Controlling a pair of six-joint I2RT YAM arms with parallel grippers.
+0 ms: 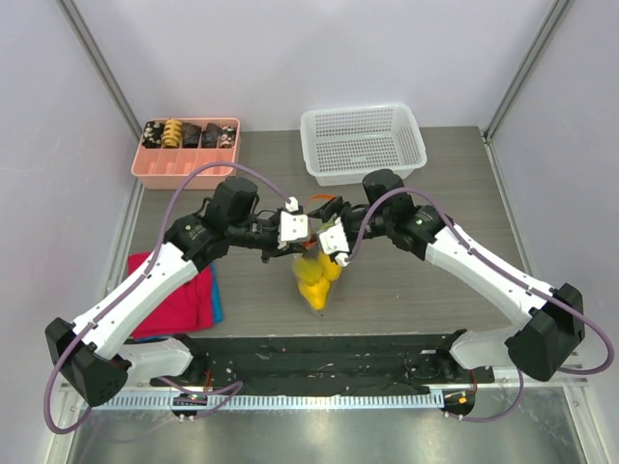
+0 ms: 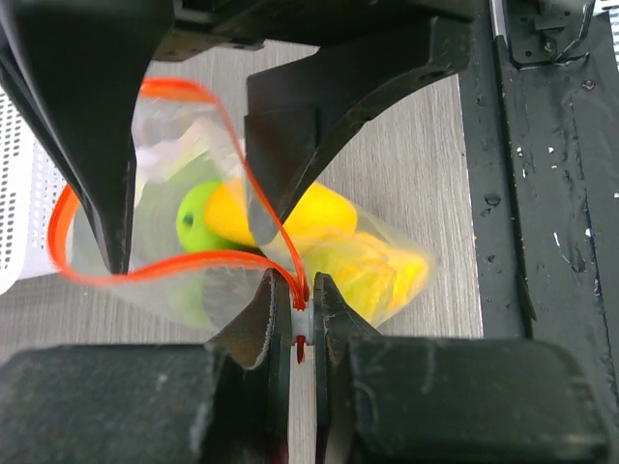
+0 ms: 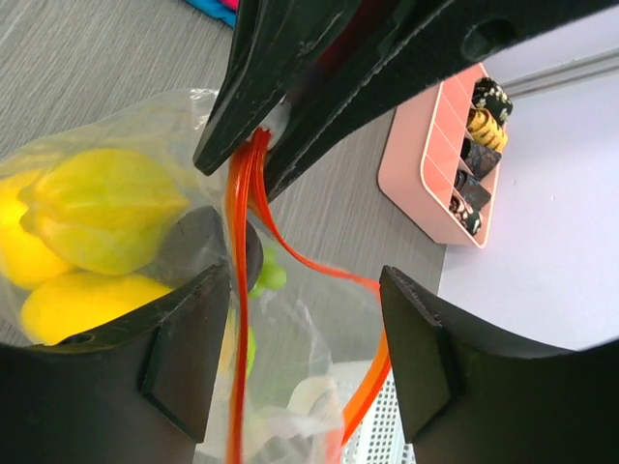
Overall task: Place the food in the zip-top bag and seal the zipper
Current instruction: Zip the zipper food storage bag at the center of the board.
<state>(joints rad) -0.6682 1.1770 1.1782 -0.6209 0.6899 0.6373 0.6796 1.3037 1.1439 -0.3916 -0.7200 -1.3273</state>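
The clear zip-top bag point(image 1: 314, 277) hangs between my two grippers above the table, holding the food. In the left wrist view I see a green apple point(image 2: 197, 218) and a yellow lemon point(image 2: 324, 215). The right wrist view shows yellow fruit point(image 3: 106, 208), a dark plum point(image 3: 205, 247) and green grapes point(image 3: 271, 278). My left gripper point(image 2: 299, 287) is shut on one end of the orange-red zipper point(image 2: 145, 274). The bag's mouth gapes in a loop. My right gripper point(image 3: 305, 290) stands open, its fingers on either side of the zipper point(image 3: 237, 251) and not pressing it.
A pink tray point(image 1: 186, 164) with rolled-up cloth items stands at the back left. A white mesh basket point(image 1: 363, 143) is at the back centre. A red-pink cloth point(image 1: 179, 295) lies at the left, by the left arm.
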